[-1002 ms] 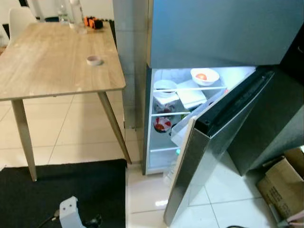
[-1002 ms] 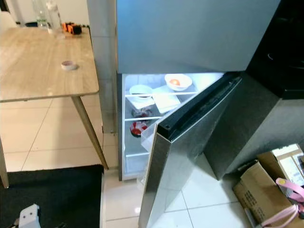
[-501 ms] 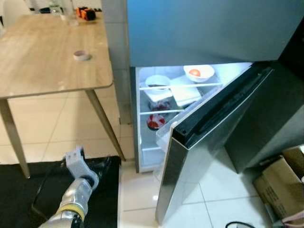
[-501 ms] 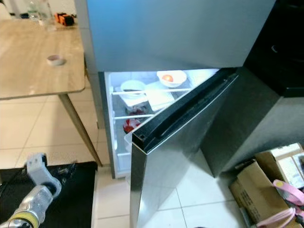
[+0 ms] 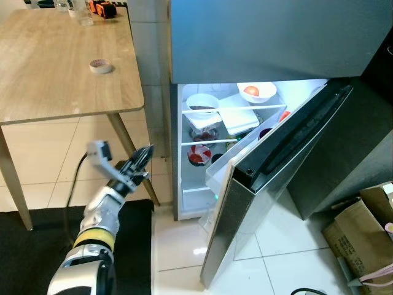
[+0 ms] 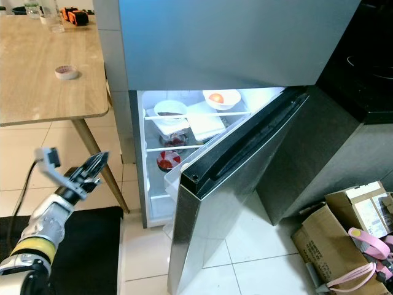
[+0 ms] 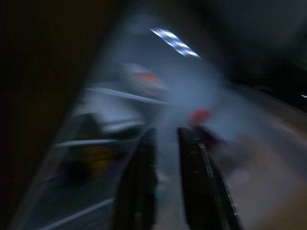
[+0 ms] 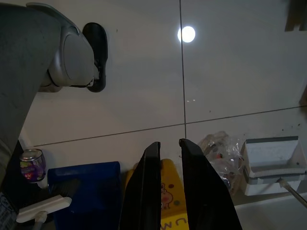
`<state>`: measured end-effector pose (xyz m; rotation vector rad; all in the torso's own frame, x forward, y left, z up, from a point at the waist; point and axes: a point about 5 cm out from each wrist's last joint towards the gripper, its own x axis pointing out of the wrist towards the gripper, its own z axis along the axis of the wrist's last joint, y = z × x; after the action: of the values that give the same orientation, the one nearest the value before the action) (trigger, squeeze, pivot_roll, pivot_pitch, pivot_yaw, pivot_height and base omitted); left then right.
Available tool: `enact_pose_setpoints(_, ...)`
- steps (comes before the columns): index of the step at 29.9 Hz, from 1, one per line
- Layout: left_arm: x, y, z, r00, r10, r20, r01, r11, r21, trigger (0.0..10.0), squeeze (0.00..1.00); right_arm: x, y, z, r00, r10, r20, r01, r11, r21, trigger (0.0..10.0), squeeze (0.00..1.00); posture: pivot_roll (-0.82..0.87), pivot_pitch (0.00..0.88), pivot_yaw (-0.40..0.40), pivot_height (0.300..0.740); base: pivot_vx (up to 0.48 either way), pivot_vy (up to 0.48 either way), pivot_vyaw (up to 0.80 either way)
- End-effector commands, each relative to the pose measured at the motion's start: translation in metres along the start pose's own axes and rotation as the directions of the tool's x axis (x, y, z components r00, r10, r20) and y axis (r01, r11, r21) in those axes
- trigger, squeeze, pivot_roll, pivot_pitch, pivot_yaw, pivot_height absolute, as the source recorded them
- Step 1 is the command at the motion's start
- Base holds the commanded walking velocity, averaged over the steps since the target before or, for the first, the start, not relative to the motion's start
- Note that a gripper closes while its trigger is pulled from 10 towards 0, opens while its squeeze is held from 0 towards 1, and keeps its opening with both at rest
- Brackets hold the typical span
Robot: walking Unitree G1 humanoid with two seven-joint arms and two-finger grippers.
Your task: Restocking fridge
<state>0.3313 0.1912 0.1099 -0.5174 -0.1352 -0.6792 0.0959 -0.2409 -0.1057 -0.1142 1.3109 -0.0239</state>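
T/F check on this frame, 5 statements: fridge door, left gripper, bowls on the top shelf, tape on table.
1. The lower fridge door is open. True.
2. The left gripper holds a bowl. False: it is raised toward the fridge with nothing in it.
3. A white bowl with something orange-red sits on the top shelf. True.
4. The tape roll lies on the floor. False: it is on the wooden table.
5. The cardboard box stands left of the fridge. False: right.
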Motion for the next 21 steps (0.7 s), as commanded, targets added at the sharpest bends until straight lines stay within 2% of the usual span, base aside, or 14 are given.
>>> enact_pose_setpoints(1,0.004,-0.012,-0.013,0.996,-0.086,-0.032,0.085,0.995,-0.047,0.0,0.0,0.0,-0.002,-0.003,1.0,-0.006,-0.008,0.006,1.0,0.006,10.0,0.0,-0.02,0.0,-0.061,0.74,0.0,0.0,0.0)
enact_pose_setpoints(2,0.008,-0.02,-0.017,0.99,-0.135,-0.042,0.133,0.989,-0.057,10.0,0.0,0.0,-0.002,-0.003,1.0,-0.007,-0.008,0.007,1.0,0.006,10.0,0.0,-0.02,0.0,-0.061,0.74,0.0,0.0,0.0)
enact_pose_setpoints(4,0.015,-0.032,-0.024,0.976,-0.208,-0.057,0.203,0.976,-0.085,10.0,0.0,0.0,-0.002,-0.002,1.0,-0.008,-0.007,0.008,1.0,0.007,10.0,0.0,-0.02,0.0,-0.063,0.74,0.0,0.0,0.0)
enact_pose_setpoints(6,0.017,-0.037,-0.027,0.971,-0.231,-0.064,0.224,0.969,-0.099,10.0,0.0,0.0,-0.002,-0.002,1.0,-0.008,-0.007,0.008,1.0,0.007,10.0,0.0,-0.02,0.0,-0.063,0.74,0.0,0.0,0.0)
enact_pose_setpoints(7,0.017,-0.037,-0.027,0.971,-0.231,-0.064,0.224,0.969,-0.099,10.0,0.0,0.0,-0.002,-0.002,1.0,-0.008,-0.007,0.008,1.0,0.007,10.0,0.0,-0.02,0.0,-0.063,0.74,0.0,0.0,0.0)
enact_pose_setpoints(10,0.024,-0.048,-0.044,0.963,-0.253,-0.087,0.24,0.961,-0.136,10.0,0.0,0.0,-0.002,-0.002,1.0,-0.008,-0.005,0.008,1.0,0.009,10.0,0.0,-0.02,0.0,-0.063,0.74,0.0,0.0,0.0)
enact_pose_setpoints(14,0.03,-0.054,-0.052,0.966,-0.243,-0.092,0.225,0.959,-0.171,10.0,0.0,0.0,-0.002,-0.002,1.0,-0.009,-0.004,0.009,1.0,0.011,10.0,0.0,-0.02,0.0,-0.063,0.74,0.0,0.0,0.0)
enact_pose_setpoints(17,0.037,-0.063,-0.059,0.965,-0.242,-0.103,0.218,0.955,-0.201,10.0,0.0,-0.001,-0.003,-0.002,1.0,-0.011,-0.005,0.011,1.0,0.013,10.0,0.0,-0.03,0.0,-0.062,0.74,0.0,0.0,0.0)
enact_pose_setpoints(21,0.053,-0.081,-0.068,0.953,-0.276,-0.126,0.244,0.944,-0.221,10.0,0.0,-0.001,-0.004,-0.003,1.0,-0.015,-0.008,0.015,1.0,0.018,10.0,0.0,-0.03,0.0,-0.062,0.74,0.0,0.0,0.0)
